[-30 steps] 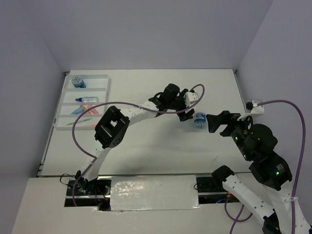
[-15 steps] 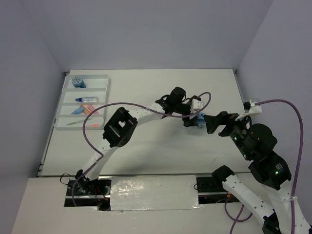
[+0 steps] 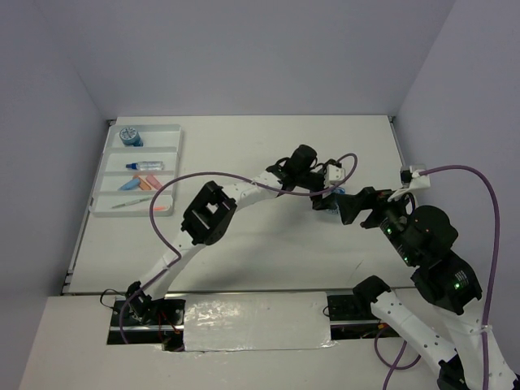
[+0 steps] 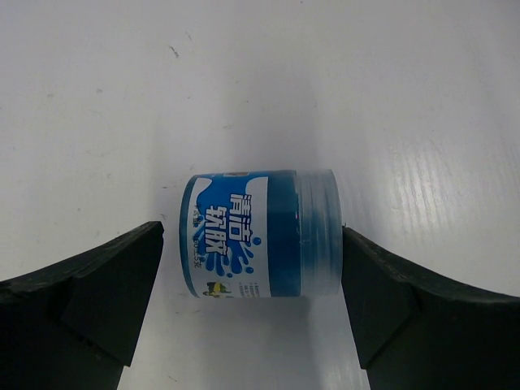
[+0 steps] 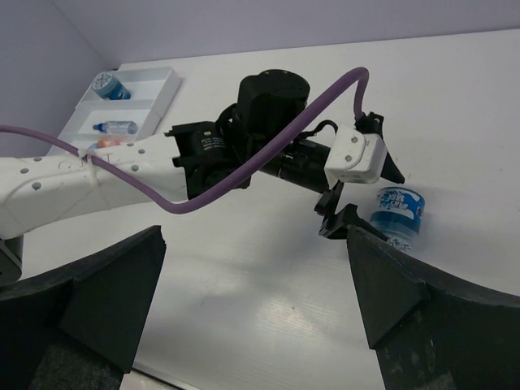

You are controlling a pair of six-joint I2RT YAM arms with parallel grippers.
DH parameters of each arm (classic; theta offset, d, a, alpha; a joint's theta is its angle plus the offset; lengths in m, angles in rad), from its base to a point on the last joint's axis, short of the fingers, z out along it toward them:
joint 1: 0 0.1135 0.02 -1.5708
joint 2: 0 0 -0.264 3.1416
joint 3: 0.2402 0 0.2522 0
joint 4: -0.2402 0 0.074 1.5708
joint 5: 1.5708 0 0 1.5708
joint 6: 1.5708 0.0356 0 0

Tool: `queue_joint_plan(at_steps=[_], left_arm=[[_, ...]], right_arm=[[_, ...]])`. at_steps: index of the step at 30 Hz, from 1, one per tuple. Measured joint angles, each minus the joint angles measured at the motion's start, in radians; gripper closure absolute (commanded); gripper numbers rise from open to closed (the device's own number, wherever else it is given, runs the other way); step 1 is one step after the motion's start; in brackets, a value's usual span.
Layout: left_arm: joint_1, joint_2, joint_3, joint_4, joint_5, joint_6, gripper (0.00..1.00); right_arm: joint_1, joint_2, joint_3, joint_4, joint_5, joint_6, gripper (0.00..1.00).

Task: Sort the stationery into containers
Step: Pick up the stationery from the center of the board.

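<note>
The left hand [image 3: 324,198] has swung right and now, spread wide and empty, straddles the blue jar [image 4: 260,236] lying lengthwise across its gap.

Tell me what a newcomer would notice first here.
A round blue-and-white tub lies on its side on the white table, framed by the open fingers of the left gripper, whose arm stretches far to the right. At the far left corner, the white divided tray holds several small colourful items.
</note>
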Motion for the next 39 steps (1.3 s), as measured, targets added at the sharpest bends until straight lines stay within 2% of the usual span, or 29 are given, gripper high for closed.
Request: queue_joint_plan(at_steps=[1,5,6,8,10,13,14,17,21,25,31,34,39], left_arm=[[-0.002,0.000,0.003,-0.004,-0.004,0.000,0.03],[-0.012,0.000,0.006,-0.014,-0.037,0.005,0.23],[-0.016,0.000,0.008,-0.020,-0.044,0.007,0.42],[-0.024,0.000,0.018,-0.039,-0.061,0.011,0.63],[-0.034,0.000,0.023,-0.046,-0.080,0.011,0.67],[-0.047,0.000,0.023,-0.044,-0.101,0.006,0.88],[-0.051,-0.001,0.022,-0.040,-0.109,0.002,1.00],[-0.059,-0.031,-0.025,-0.013,-0.169,-0.046,1.00],[-0.063,-0.162,-0.225,0.057,-0.307,-0.153,1.00],[-0.015,-0.317,-0.370,0.056,-0.384,-0.370,1.00],[0.191,-0.569,-0.443,0.060,-0.296,-0.762,1.00],[0.296,-0.715,-0.487,0.021,-0.319,-0.895,1.00],[0.394,-0.935,-0.603,-0.030,-0.323,-1.170,1.00]], right_arm=[[0.000,0.000,0.000,0.002,-0.003,-0.001,0.00],[0.004,-0.005,-0.001,0.005,-0.003,-0.003,0.00],[0.006,-0.008,-0.001,0.005,-0.003,-0.003,0.00],[0.011,-0.015,-0.001,0.006,-0.002,-0.003,0.00],[0.016,-0.021,-0.001,0.006,0.002,-0.003,0.00],[0.023,-0.026,-0.001,0.007,0.009,-0.007,0.00],[0.024,-0.027,-0.001,0.008,0.011,-0.008,0.00],[0.028,-0.032,-0.002,0.013,0.023,-0.011,0.00],[0.030,-0.032,-0.003,0.020,0.040,-0.009,0.00],[0.031,-0.044,-0.018,0.053,0.059,0.008,0.00],[0.031,-0.122,-0.147,0.212,0.036,0.007,0.00],[0.031,-0.123,-0.209,0.320,-0.028,-0.022,0.00],[0.031,-0.033,-0.294,0.532,-0.206,-0.090,0.00]])
